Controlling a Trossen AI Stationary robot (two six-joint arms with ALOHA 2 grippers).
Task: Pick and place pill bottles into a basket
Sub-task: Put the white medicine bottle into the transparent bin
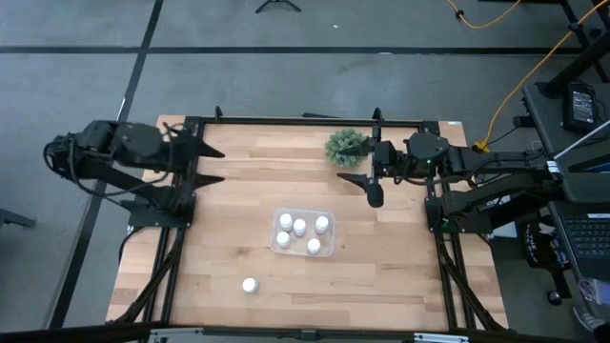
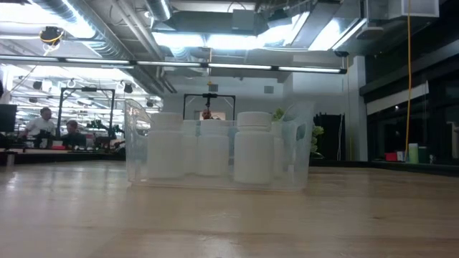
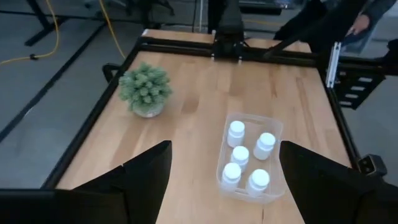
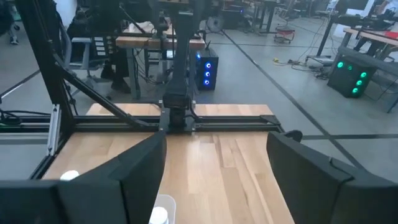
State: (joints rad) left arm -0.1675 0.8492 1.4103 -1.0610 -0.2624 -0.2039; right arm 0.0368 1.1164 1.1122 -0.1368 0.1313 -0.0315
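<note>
The clear tray lies at the table's middle and holds several white pill bottles, all standing upright. It also shows in the left wrist view and in the low view. One more bottle stands alone on the wood near the front edge, left of the tray. My left gripper is open and empty at the table's left side, above the wood. My right gripper is open and empty at the far right, beside the plant.
A small green spiky plant in a pot stands at the far edge, right of centre, close to my right gripper. A black metal frame runs round the table. Bare wood lies to the left and right of the tray.
</note>
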